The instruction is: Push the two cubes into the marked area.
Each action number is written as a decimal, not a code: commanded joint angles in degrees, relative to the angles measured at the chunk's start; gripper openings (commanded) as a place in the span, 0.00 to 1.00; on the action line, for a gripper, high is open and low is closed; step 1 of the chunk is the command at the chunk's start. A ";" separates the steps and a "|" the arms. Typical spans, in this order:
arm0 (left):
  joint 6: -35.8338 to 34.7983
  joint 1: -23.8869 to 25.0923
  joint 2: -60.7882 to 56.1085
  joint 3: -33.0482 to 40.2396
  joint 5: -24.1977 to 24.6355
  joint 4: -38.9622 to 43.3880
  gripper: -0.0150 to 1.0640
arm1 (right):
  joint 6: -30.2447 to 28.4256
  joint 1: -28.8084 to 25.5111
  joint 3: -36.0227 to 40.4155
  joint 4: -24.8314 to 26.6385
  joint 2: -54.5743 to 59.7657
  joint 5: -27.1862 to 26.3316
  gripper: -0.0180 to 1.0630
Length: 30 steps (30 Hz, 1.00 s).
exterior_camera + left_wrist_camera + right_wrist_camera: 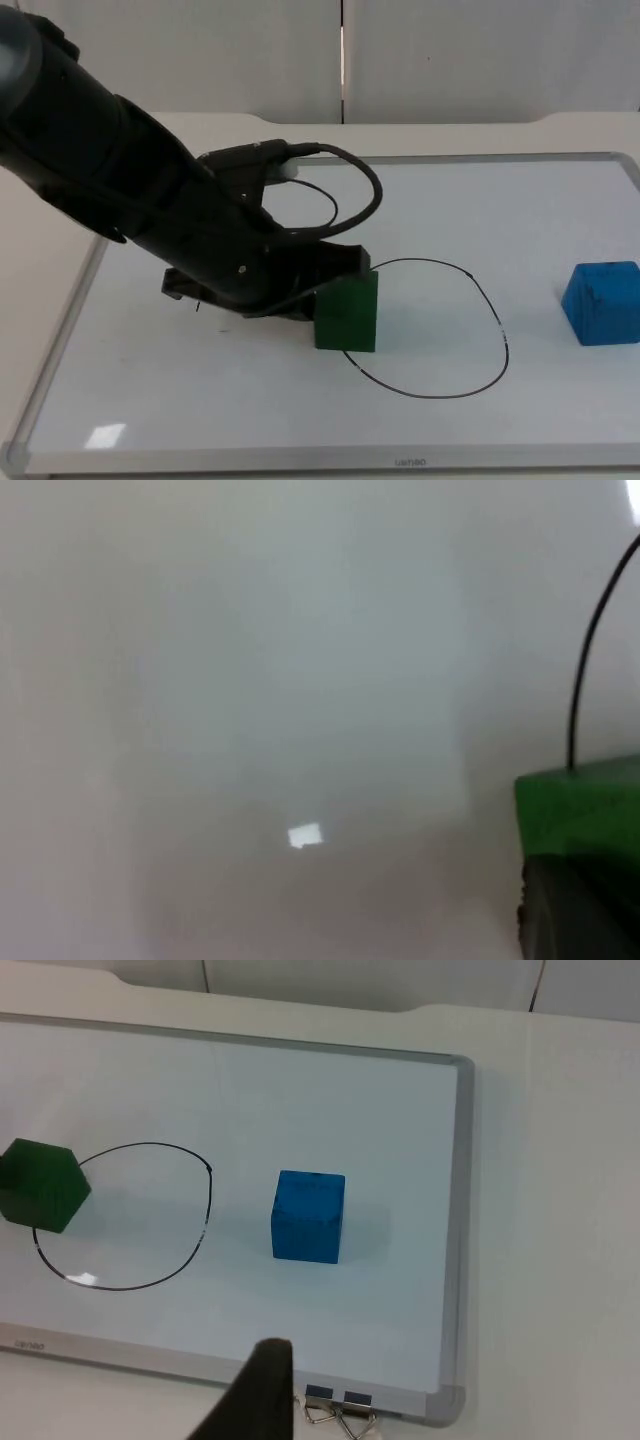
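Pushing the green foam cube at the hand-drawn black oval outline on a silver-framed whiteboard

White table meets a grey partition wall; faint lettering on the board's near frame is unreadable. Green cube straddles the oval's 9 o'clock edge, turned corner-on to the right wrist camera, left gripper against it, finger state impossible to tell. Blue foam cube sits outside, off the oval's 3 o'clock side. Right gripper waits above the board's near frame by two binder clips
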 commanded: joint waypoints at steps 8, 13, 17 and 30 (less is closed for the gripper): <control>-0.02 -0.67 1.90 -1.72 2.45 -1.28 0.01 | -0.14 -0.40 0.49 -0.05 -0.08 -0.47 0.99; -0.02 -0.81 1.90 -1.72 2.93 -1.41 0.01 | -0.14 -0.40 0.49 -0.05 -0.08 -0.47 0.99; -0.02 -2.02 1.90 -1.75 2.68 -1.41 0.01 | -0.14 -0.40 0.49 -0.05 -0.08 -0.47 0.99; -0.02 -3.90 1.90 -3.09 1.79 -1.05 0.01 | -0.14 -0.40 0.49 -0.05 -0.08 -0.47 0.99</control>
